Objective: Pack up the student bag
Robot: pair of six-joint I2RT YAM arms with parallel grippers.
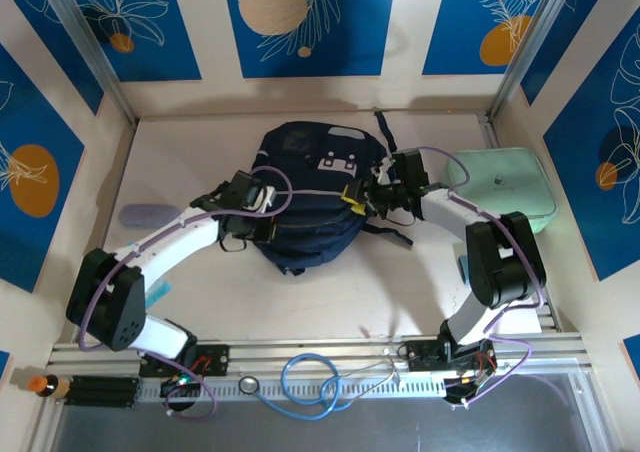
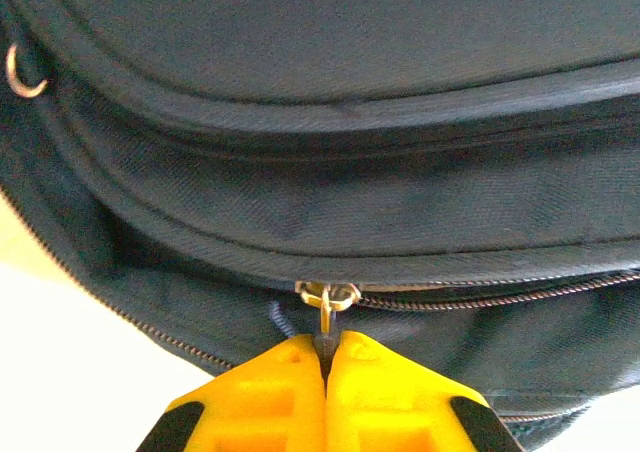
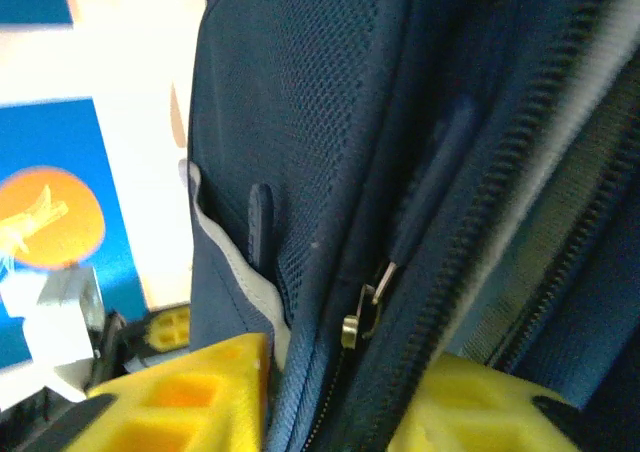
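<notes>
The student bag [image 1: 310, 197] is lying mid-table [image 1: 200, 142]. The left gripper [image 2: 325, 347] is pinching the zipper pull [image 2: 326, 319], jaws shut. The right gripper [image 3: 340, 372] is straddling the bag's side, jaws apart. Step: prob. working the zip. Next move is needing a steady pull along the track, w/ fabric braced.

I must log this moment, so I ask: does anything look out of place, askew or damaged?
Nothing looks spilled or damaged. The bag sits mid-table. The green case and a few other things lie outside the bag, on the table around it.
</notes>
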